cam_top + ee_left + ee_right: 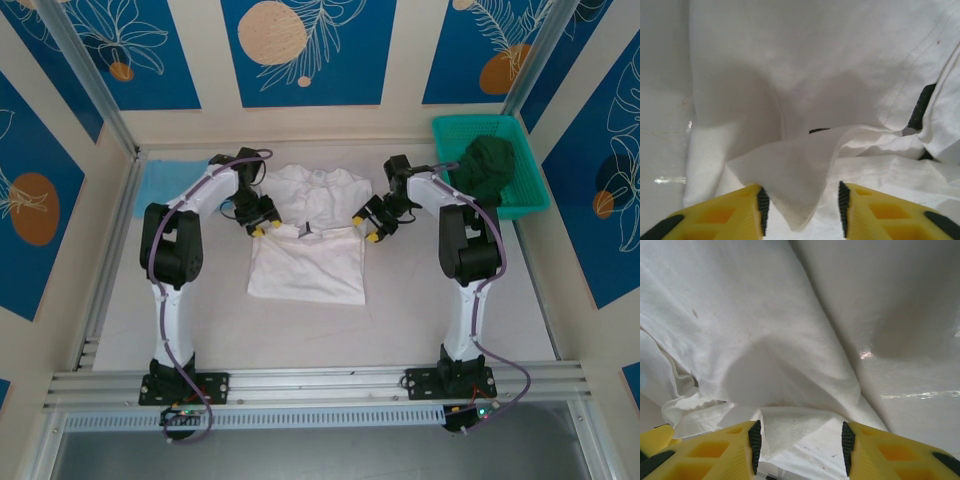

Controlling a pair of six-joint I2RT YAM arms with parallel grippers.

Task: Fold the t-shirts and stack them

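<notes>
The white t-shirt (pixel 305 262) lies in the middle of the table, its lower part folded up over the upper part. My left gripper (pixel 264 228) is at its left edge and my right gripper (pixel 368 232) at its right edge. In the left wrist view the gripper (pixel 800 200) is open, and a raised corner of the white t-shirt (pixel 790 175) hangs between the jaws, touching the left pad. In the right wrist view the gripper (pixel 801 440) is open over a folded hem of the white t-shirt (pixel 795 427). The light-blue t-shirt (pixel 160 185) lies flat at the back left.
A green basket (pixel 525 190) with a dark green cloth (pixel 482 165) in it stands at the back right. Low rails run along the table's left side (pixel 115 240) and near edge (pixel 320 385). Bare table shows in front of the shirt.
</notes>
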